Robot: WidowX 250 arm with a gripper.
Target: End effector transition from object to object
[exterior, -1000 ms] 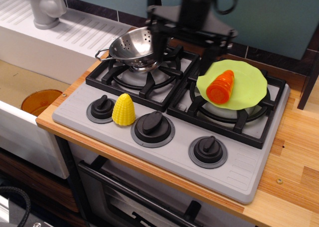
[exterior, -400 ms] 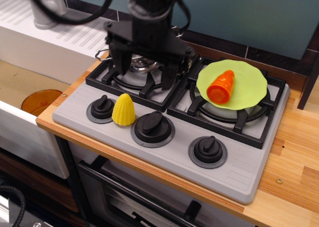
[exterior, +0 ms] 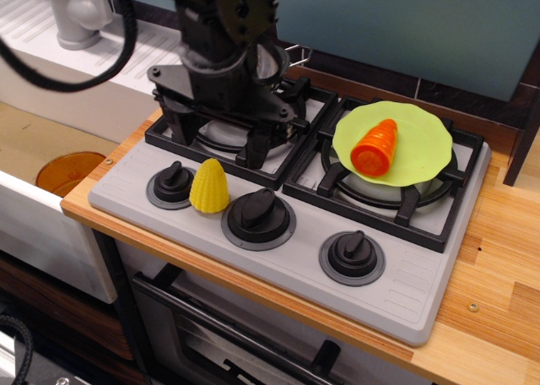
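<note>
Nearest on the worktop, the yellow corn stands between two stove knobs. Just behind it, the end effector hangs low over the left burner, fingers spread and gripping nothing. This looks like the travel step between objects (corn the likely target); the next move would call for a short shift forward over it. Farther right, a carrot lies on the green plate.
</note>
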